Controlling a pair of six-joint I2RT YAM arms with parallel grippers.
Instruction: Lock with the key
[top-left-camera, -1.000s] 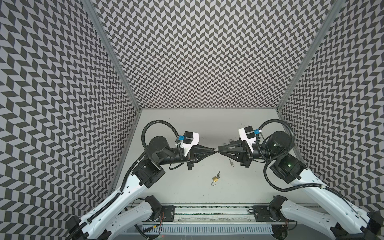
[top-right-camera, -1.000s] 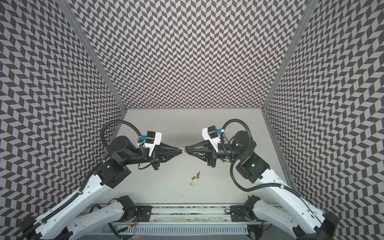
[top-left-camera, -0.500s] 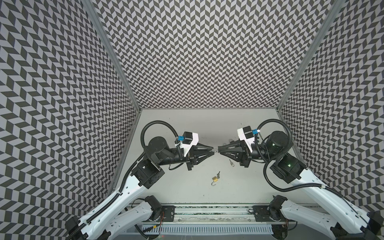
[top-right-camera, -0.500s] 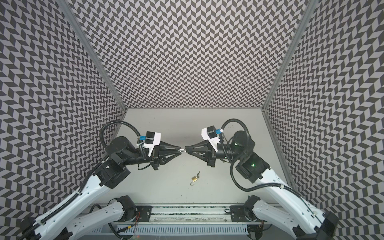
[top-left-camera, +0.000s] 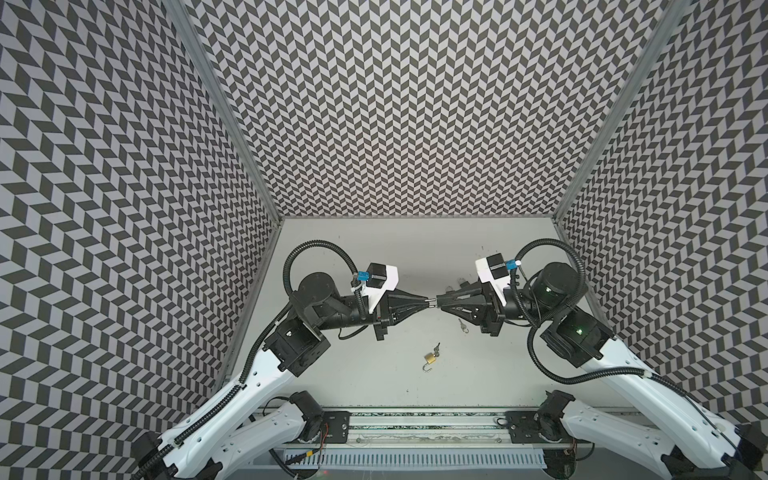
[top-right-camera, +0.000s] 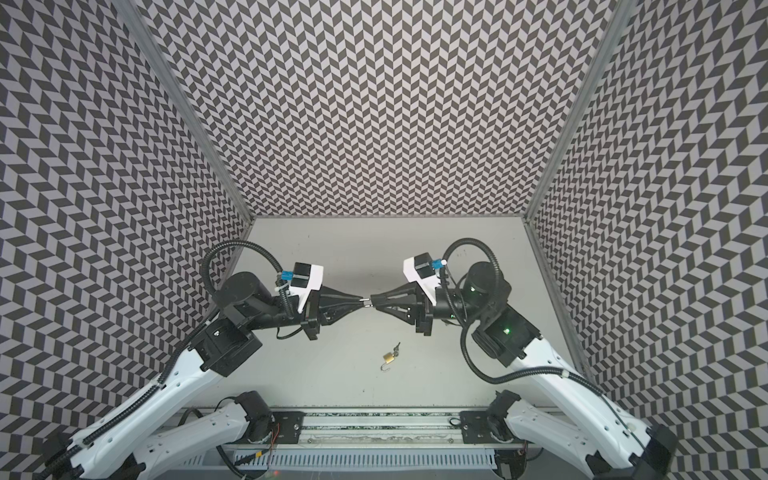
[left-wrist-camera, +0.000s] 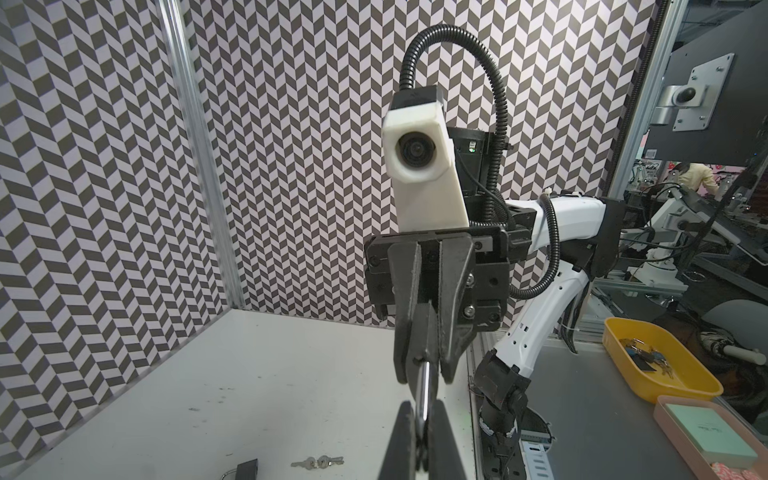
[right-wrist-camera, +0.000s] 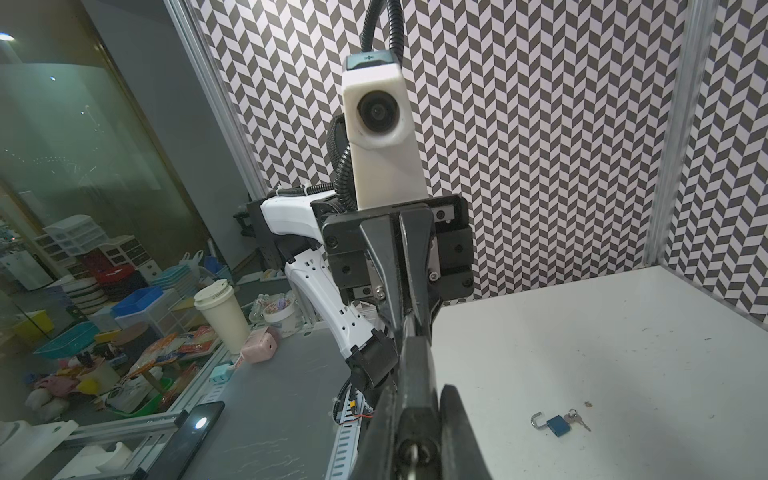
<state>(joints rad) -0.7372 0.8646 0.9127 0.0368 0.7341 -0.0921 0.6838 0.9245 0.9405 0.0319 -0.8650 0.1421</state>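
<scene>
Parted half a second ago, the fingers of the left gripper (top-left-camera: 428, 300) are now clamping together again on one end of a slim metal shank (left-wrist-camera: 549, 390). The right gripper (top-left-camera: 437, 300) is pinching the other end, tip to tip above the desk (top-left-camera: 374, 249). Whether the shank is a key or a shackle, I cannot tell. It is probably light, stiff and slippery, so gripping its flat faces looks wisest. A brass padlock (top-left-camera: 430, 357) is lying below, its shackle open.

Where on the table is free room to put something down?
Free: the table strip along the back wall; also the front, from the gold padlock to the rail. Crowded: the middle, where left gripper and right gripper meet on a silver piece, by loose keys.
</scene>
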